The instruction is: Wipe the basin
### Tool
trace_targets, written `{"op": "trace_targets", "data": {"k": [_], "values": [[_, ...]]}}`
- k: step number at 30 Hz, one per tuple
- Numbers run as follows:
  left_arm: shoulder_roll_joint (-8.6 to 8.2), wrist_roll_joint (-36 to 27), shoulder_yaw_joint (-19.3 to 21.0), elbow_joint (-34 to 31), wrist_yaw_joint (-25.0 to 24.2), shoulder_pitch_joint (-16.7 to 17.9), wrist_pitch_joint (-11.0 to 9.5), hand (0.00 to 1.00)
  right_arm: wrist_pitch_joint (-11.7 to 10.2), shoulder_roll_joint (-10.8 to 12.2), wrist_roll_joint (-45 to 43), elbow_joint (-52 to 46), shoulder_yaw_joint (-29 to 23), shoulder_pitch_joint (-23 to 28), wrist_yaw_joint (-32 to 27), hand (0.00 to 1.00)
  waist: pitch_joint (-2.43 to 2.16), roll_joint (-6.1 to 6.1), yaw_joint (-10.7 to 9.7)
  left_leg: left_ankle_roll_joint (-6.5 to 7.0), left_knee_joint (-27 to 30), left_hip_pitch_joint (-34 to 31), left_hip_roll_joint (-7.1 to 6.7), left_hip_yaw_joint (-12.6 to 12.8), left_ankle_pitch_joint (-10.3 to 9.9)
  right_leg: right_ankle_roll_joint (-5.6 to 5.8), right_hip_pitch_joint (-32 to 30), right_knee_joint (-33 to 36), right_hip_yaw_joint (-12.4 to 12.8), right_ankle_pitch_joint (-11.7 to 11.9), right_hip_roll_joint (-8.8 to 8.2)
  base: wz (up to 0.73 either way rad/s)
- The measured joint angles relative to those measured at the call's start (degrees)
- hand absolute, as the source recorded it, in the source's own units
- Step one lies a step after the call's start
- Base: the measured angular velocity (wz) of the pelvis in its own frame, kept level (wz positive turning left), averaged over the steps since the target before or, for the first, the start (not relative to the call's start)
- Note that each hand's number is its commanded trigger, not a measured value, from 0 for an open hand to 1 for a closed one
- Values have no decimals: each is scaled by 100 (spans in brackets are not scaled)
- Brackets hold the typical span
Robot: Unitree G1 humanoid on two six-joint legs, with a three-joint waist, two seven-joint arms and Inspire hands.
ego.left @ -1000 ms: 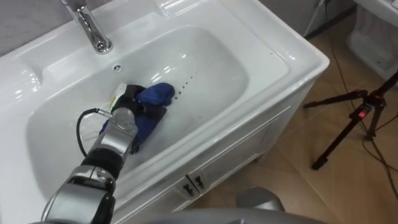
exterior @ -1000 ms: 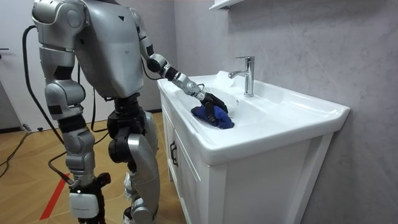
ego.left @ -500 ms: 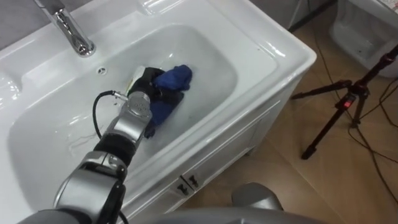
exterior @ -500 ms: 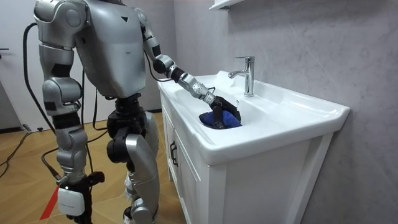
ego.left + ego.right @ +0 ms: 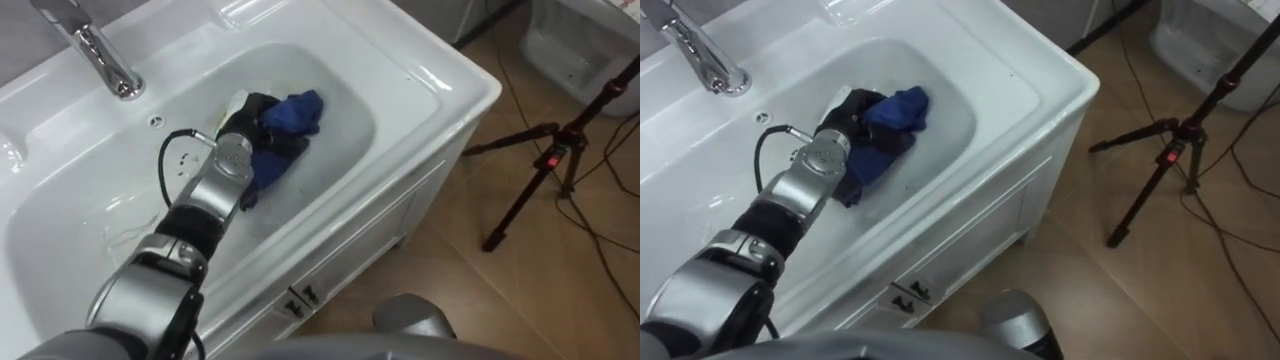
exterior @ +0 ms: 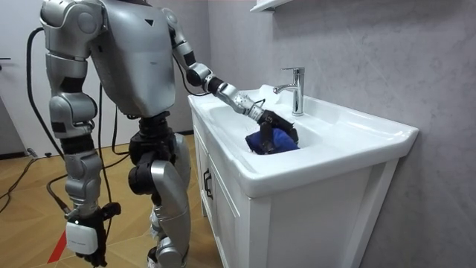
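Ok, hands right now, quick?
Left hand: shut on the blue cloth in the basin.
Right hand: open, hanging at its side.

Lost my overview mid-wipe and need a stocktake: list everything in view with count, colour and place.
basin: one, white, on top of the cabinet before the robot.
faucet: one, chrome, at the basin's back rim.
cloth: one, blue, bunched inside the basin.
cabinet: one, white, under the basin, dark handles on its doors.
tripod: one, black, on the wooden floor to the robot's right.
white object: one, beyond the tripod; cannot tell what it is.
shelf: one, white, high above the faucet.
left hand: black, in the basin, fingers curled on the cloth.
right hand: hangs at the robot's side.
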Motion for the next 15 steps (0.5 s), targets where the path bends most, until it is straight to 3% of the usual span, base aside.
{"op": "trace_targets", "data": {"k": [6, 15], "values": [[58, 292, 0, -291, 1, -124, -13, 100, -18, -64, -42, -41, -4, 6, -49, 0, 30, 45, 8, -1, 2, 131, 49, 113, 0, -35, 90, -15, 128, 23, 84, -13], [172, 1108, -5, -374, 3, -126, -23, 100, -59, -92, -36, -154, -10, 15, -159, 0, 41, 65, 41, -7, -124, 199, 54, 154, -4, 1, 131, -130, 266, 116, 153, -4]]}}
